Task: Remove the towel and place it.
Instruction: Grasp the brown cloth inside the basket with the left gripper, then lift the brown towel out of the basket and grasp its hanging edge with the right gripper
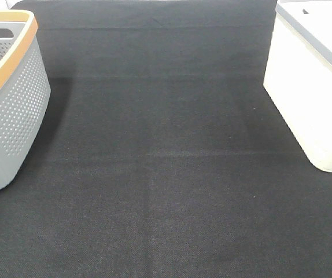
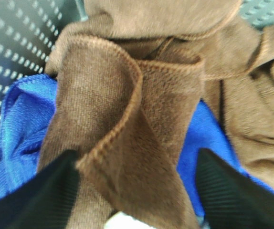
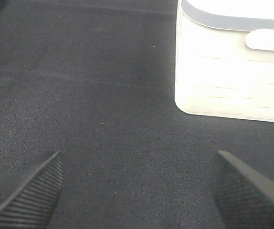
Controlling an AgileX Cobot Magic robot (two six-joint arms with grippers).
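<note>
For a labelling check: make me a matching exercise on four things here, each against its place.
1 reddish-brown microfibre towel
2 crumpled blue cloth
3 grey perforated plastic basket
4 white lidded plastic bin

A right side of the black fabric table
B partly under the towel
C left side of that table
D between the open left tool's fingers

Pairs: 1-D, 2-B, 3-C, 4-A.

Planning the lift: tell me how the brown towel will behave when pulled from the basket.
The towel will likely be floppy: it lies in soft folds and should drape. Its fuzzy pile probably grips well rather than slipping. It rests on a blue cloth, which may drag along.
</note>
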